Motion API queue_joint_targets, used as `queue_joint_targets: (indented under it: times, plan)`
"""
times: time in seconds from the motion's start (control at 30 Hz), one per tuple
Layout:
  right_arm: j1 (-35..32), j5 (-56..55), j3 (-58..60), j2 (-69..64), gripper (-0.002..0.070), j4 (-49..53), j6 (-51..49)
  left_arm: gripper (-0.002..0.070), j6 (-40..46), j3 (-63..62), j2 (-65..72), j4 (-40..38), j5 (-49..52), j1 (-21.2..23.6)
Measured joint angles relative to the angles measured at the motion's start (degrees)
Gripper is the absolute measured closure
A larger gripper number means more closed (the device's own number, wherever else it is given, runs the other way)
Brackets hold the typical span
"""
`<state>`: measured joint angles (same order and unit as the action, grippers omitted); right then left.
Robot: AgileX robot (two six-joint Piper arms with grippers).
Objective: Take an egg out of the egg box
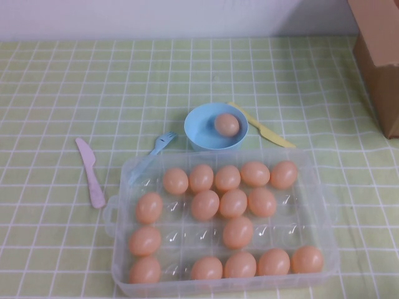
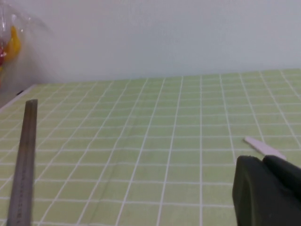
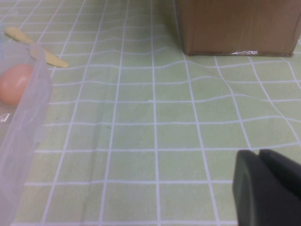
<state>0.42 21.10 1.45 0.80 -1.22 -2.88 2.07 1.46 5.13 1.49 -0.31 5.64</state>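
One egg [image 1: 227, 124] sits in the blue bowl [image 1: 198, 128] beyond the egg box [image 1: 124, 180]; left pincer [image 2: 268, 188] closed, right pincer [image 3: 268, 188] closed, both well away from it

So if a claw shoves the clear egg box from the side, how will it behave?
The egg box probably slides rather than tips: it sits low and wide on the tablecloth. Its thin clear walls may flex. The eggs sit loose in open wells with no lid showing, so a sharp push could rock them. Both claws, left and right, sit apart over bare cloth.
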Motion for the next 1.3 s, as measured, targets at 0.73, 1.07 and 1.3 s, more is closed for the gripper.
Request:
queue_joint_targets:
  times: [0.73,1.07,1.3]
  plan:
    - [0.0,0.0,0.0,0.0,0.0694,0.0,0.0,0.0678,0.0,0.0,-5.7,-3.4,20.3,2.7]
    - [0.0,0.0,0.0,0.0,0.0694,0.0,0.0,0.0678,4.1,0.0,-5.7,-7.1,21.4,-2.2]
    - [0.0,0.0,0.0,0.0,0.0694,0.0,0.0,0.0678,4.6,0.0,-5.7,-8.4,21.6,-2.2]
